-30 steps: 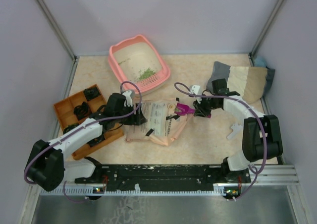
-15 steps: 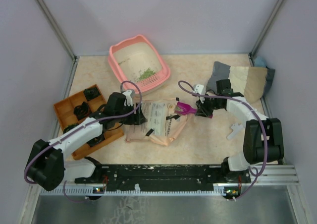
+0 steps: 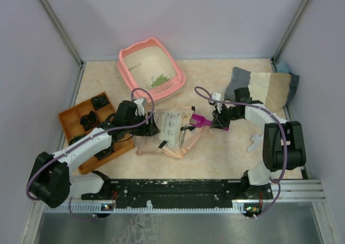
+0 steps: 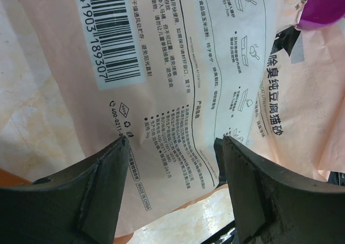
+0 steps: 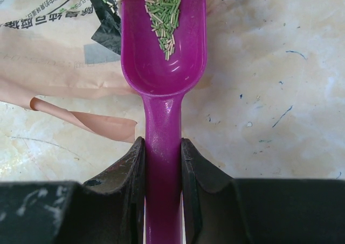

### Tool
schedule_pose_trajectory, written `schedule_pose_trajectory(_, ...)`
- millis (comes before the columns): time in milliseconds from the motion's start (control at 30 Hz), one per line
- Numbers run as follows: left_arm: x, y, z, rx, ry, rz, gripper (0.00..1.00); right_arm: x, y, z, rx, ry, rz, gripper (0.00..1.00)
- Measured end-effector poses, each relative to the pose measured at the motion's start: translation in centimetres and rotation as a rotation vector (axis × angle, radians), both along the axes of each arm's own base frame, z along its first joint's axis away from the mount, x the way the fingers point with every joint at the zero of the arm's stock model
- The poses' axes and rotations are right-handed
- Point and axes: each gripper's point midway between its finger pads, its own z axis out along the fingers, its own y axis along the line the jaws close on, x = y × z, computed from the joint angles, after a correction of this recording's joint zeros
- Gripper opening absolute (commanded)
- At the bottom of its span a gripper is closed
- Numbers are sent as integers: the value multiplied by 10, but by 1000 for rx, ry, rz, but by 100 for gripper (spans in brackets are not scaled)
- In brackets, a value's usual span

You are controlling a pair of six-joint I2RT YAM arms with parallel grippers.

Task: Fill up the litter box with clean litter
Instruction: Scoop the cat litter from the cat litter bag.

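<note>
We see right gripper (image 5: 163, 147) clenched on scoop (image 5: 163, 55) handle, clean litter (image 5: 164, 17) thin in bowl at bag (image 5: 48, 44) mouth; left gripper (image 4: 172, 147) splayed over bag, released; litter box (image 3: 124, 67) well apart. Tilt in transit spills load.

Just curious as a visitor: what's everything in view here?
litter box: one, salmon pink, far left-centre
clean litter: green granules, in litter box and scoop
scoop: one, magenta, at paper bag's mouth
paper bag: one, beige, mid-table
tray: one, orange, left, holding black parts
cloth: one, grey-beige, far right
left pincer: one, black, open over paper bag
right pincer: one, black, shut on scoop
</note>
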Motion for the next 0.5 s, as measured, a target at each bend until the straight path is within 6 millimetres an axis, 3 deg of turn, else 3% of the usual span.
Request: schedule_pose_trajectory(500,0,-1,1,-6,-2,-4,74,8,11,8,79,-9,-25,0)
